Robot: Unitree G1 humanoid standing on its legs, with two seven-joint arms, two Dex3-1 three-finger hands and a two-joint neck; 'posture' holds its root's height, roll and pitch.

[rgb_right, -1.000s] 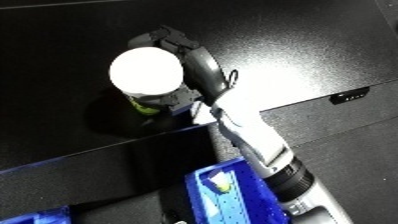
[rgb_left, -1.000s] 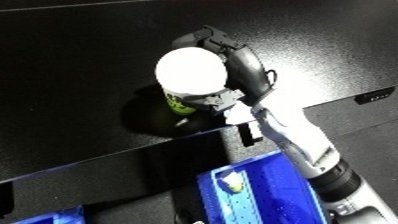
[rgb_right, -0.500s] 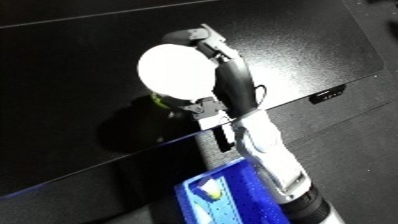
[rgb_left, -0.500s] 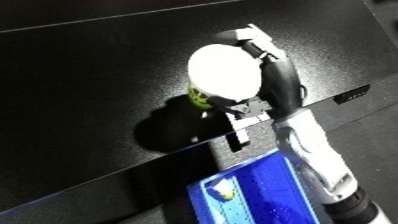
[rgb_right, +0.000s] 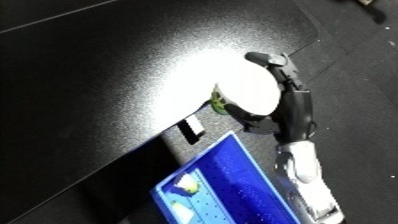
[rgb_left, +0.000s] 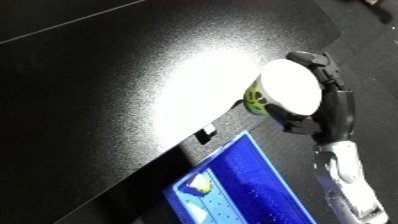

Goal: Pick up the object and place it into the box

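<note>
Your right hand [rgb_left: 329, 107] has its fingers [rgb_left: 311, 59] curled round the object [rgb_left: 286, 95], a white-topped round thing with a green-and-yellow band showing at its lower left edge (what it is exactly, you can't tell from above). It is held up off the black worktop [rgb_left: 133, 75], just past the worktop's near edge and above the dark floor, with the blue bin [rgb_right: 233, 186] below and to the left of it.

To do this step well, carry the object down and toward the bin's open middle rather than its near wall, keeping it level so the broad white top doesn't tip out of the fingers. Judge the drop only once the object sits squarely over blue; right now it appears to hang beside the bin's upper corner, not over it. Uncurl the fingers only when it is low inside.

The bin isn't bare: small yellowish-white items [rgb_left: 197, 185] lie at its far-left end. The left hand shows in neither view.
</note>
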